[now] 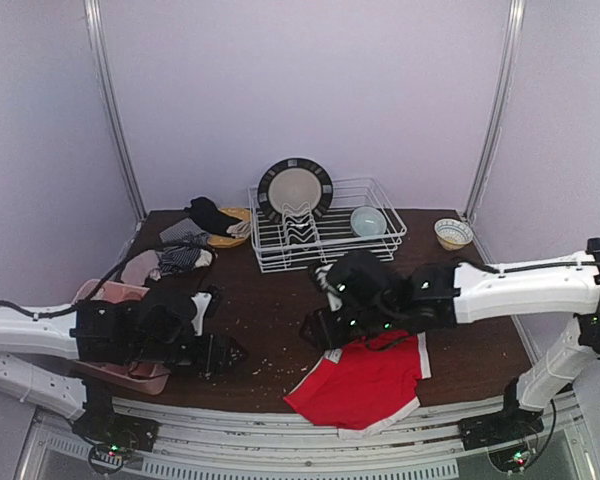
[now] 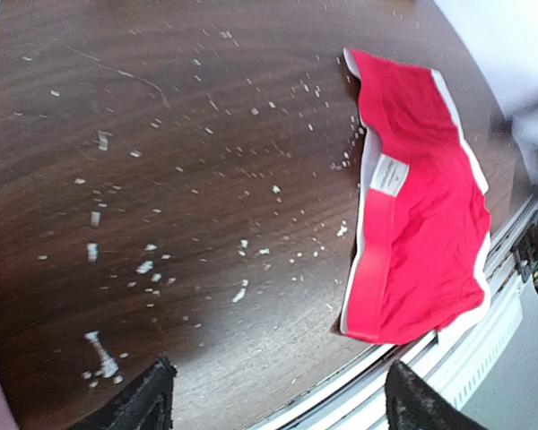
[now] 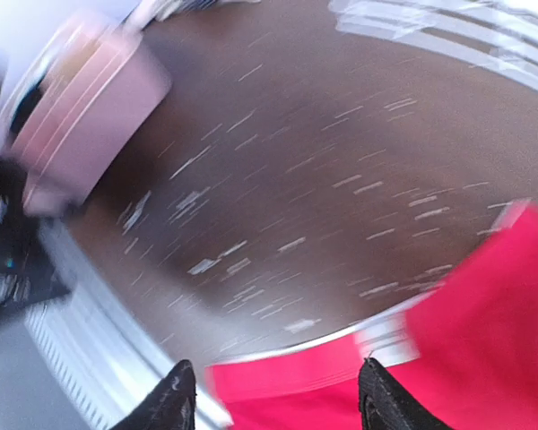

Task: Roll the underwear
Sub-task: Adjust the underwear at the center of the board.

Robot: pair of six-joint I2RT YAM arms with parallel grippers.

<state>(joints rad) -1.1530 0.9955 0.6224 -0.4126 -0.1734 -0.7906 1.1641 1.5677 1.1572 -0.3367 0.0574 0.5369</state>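
The red underwear [image 1: 362,385] with white leg hems lies flat at the table's front edge, right of centre. It also shows in the left wrist view [image 2: 421,215] and, blurred, in the right wrist view [image 3: 484,358]. My right gripper [image 1: 320,330] hovers at its upper left corner, open [image 3: 273,403], with the waistband edge below the jaws and nothing held. My left gripper [image 1: 225,352] is to the left of the cloth over bare table, open [image 2: 278,408] and empty. Striped underwear [image 1: 182,258] and black underwear [image 1: 210,213] lie at the back left.
A pink tray [image 1: 108,293] sits at the left under my left arm, also seen in the right wrist view [image 3: 90,116]. A wire dish rack [image 1: 380,240] with a plate [image 1: 295,190] and a bowl [image 1: 368,221] stands at the back. A small bowl [image 1: 452,233] is at the back right. White crumbs dot the table.
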